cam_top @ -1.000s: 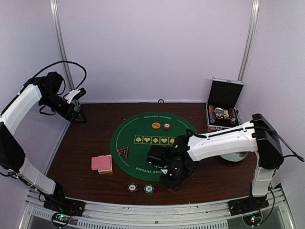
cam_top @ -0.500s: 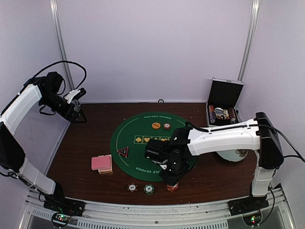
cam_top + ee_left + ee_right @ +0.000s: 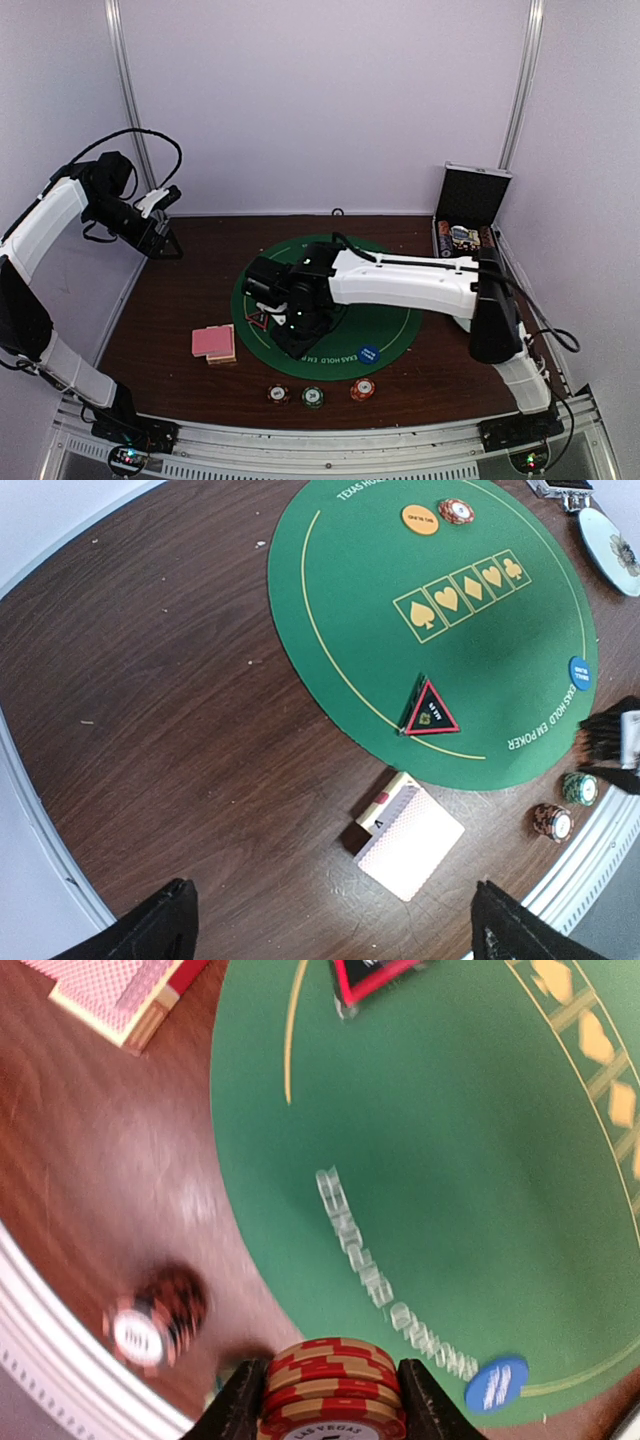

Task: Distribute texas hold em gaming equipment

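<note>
While the left gripper point(image 3: 335, 930) is hanging high over the far left of the table point(image 3: 160, 300) with its fingers spread wide, the right gripper point(image 3: 333, 1400) is pinching a stack of red striped chips point(image 3: 330, 1365) above the near left part of the green mat point(image 3: 390, 320). The card deck point(image 3: 214, 343) is lying pink back up just left of the mat, near a triangle marker point(image 3: 258, 319). A dark chip point(image 3: 278, 394), green chip point(image 3: 313, 397) and red chip point(image 3: 362, 389) are sitting in a row along the near edge, the blue dealer disc point(image 3: 369, 354) is lying on the mat's near rim, and a far chip point(image 3: 456, 511) is sitting at its far side.
</note>
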`<move>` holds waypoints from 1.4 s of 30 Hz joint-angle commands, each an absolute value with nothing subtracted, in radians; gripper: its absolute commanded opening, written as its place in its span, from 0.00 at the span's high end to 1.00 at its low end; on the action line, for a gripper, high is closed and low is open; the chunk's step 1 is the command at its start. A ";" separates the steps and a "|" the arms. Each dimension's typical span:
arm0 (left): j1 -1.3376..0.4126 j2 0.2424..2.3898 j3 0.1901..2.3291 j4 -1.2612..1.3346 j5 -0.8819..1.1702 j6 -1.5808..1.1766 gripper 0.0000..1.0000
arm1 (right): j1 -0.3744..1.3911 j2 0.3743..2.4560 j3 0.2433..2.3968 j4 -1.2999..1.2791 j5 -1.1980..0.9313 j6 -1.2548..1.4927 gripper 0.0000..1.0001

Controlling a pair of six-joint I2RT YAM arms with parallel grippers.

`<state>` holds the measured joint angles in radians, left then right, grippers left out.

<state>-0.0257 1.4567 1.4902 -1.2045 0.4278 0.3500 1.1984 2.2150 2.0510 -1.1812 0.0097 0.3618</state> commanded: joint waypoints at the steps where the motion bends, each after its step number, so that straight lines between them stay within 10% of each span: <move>1: -0.018 1.445 1.483 -1.180 0.445 0.352 0.02 | 1.178 2.404 2.288 -1.201 0.014 0.285 0.73; 25: -0.018 1.436 1.488 -1.180 0.443 0.353 0.02 | 1.096 2.695 2.549 -1.073 -0.099 0.297 0.65; 33: -0.018 1.438 1.488 -1.178 0.436 0.354 0.02 | 1.085 2.689 2.552 -1.077 -0.092 0.298 0.33; 42: -0.018 1.435 1.483 -1.180 0.443 0.351 0.02 | 1.077 2.540 2.532 -1.125 -0.046 0.276 0.32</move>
<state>-0.0257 1.4513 1.4883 -1.2022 0.4313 0.3496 1.0893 2.6579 2.5340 -1.0885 -0.0895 0.2905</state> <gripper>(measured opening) 0.976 0.681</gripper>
